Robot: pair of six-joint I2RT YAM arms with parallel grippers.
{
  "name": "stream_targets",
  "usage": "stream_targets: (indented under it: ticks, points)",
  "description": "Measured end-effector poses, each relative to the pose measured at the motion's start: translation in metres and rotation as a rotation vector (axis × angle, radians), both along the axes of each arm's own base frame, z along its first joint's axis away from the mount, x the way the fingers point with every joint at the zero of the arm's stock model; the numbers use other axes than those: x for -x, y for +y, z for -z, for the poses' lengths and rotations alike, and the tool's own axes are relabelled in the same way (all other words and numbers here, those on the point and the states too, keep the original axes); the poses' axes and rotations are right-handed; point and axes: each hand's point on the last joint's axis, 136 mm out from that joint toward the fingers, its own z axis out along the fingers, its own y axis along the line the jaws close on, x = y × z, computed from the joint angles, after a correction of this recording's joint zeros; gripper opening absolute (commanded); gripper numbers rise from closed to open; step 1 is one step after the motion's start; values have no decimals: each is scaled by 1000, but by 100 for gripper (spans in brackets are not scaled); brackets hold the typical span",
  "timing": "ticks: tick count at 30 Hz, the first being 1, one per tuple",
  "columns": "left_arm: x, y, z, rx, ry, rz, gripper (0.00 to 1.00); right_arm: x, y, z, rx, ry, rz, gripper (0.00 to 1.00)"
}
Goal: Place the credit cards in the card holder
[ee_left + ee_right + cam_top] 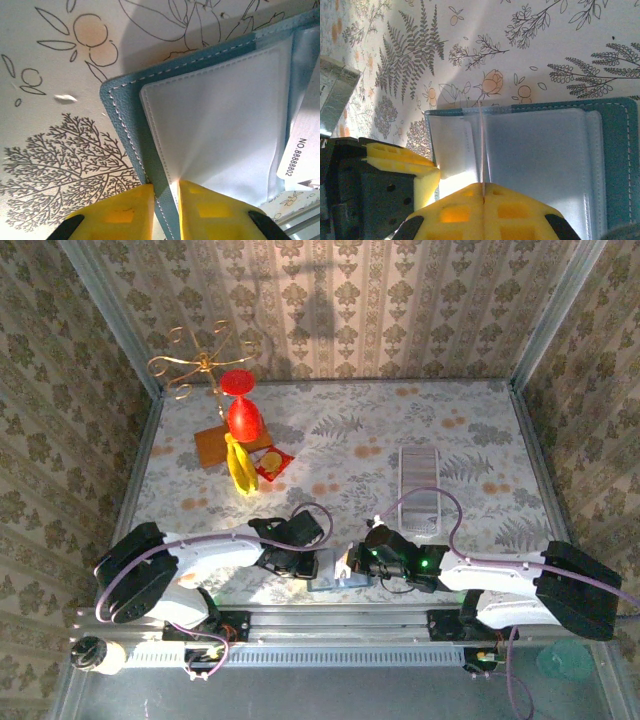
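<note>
The dark-teal card holder [335,583] lies open at the table's near edge, between my two grippers. My left gripper [166,187] is slightly open at the card holder [120,100], its fingers over its stitched teal cover and a white inner sleeve [220,115] at the left edge. My right gripper [484,185] is shut on a credit card [483,145], seen edge-on as a thin line standing over the holder's clear pockets [540,160]. A white card face printed with a number [300,157] shows at the right of the left wrist view. Both grippers, left [318,565] and right [352,565], nearly touch.
A clear plastic tray [420,485] lies right of centre, and a grey part of my left gripper shows at the left of the right wrist view. At the back left stand a red goblet [240,405], a yellow item [240,465], a wooden board [212,447], a red packet [273,462] and a gold wire stand [195,365].
</note>
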Motion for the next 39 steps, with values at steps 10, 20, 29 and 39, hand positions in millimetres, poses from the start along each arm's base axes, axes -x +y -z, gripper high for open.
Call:
stream_targets:
  ticks: [10,20,29,39]
  points:
    - [0,0,0,-2,0,0,17,-1,2,-1,-34,-12,7,0]
    - [0,1,0,-7,2,0,16,-2,4,1,-47,-6,17,0]
    - [0,1,1,-11,4,-1,15,2,8,3,-61,9,-7,0]
    - [0,0,1,-10,5,0,14,11,15,8,-75,48,-64,0]
